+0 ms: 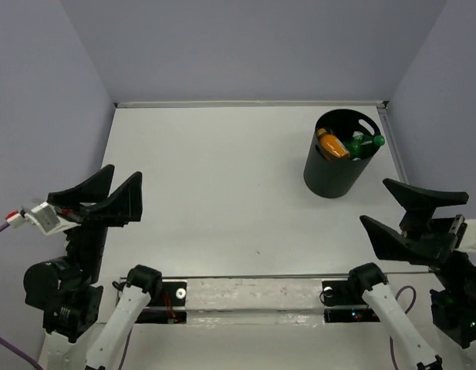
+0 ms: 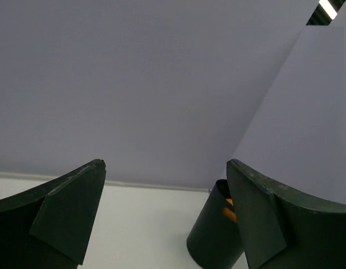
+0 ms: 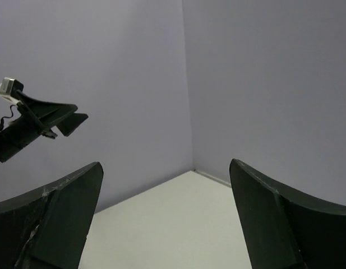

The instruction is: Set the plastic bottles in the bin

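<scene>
The black round bin (image 1: 335, 173) stands at the far right of the table. An orange bottle (image 1: 332, 145) and a green bottle (image 1: 366, 143) lie inside it; the other bottles are hidden or out of view. The bin also shows in the left wrist view (image 2: 212, 235), with orange (image 2: 229, 213) through its slot. My left gripper (image 1: 123, 179) is open and empty, raised at the near left. My right gripper (image 1: 374, 204) is open and empty, raised at the near right, below the bin. Both show wide-apart jaws in their wrist views, left (image 2: 166, 166) and right (image 3: 166, 163).
Lilac walls enclose the white table (image 1: 222, 177) on the left, back and right. A metal rail (image 1: 253, 294) with the arm bases runs along the near edge. The left arm (image 3: 32, 120) shows in the right wrist view.
</scene>
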Controlling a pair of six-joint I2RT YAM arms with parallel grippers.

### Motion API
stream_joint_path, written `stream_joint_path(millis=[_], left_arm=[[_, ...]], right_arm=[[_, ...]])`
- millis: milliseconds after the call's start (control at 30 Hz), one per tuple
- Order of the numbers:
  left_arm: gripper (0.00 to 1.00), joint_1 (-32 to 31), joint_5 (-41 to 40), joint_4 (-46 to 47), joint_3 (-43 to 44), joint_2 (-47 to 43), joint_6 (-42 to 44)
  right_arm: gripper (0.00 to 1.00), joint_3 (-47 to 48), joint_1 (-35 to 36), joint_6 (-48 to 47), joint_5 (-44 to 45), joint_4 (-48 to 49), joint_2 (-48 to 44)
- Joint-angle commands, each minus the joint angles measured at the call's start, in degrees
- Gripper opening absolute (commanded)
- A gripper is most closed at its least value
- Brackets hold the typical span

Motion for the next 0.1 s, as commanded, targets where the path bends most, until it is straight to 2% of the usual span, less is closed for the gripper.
stream_joint_path(millis=[0,67], left_arm=[[0.99,-0.09,3.67,3.58,-0.63,-0.17,0.53],[0.99,-0.18,3.93,4.28,-1.96,-0.78,0.01]], right_arm=[[1.0,-2.23,-0.24,-1.94,4.12,-0.16,-1.16],[1.0,-2.33,-0.24,-2.21,4.39,-0.25,-0.98]])
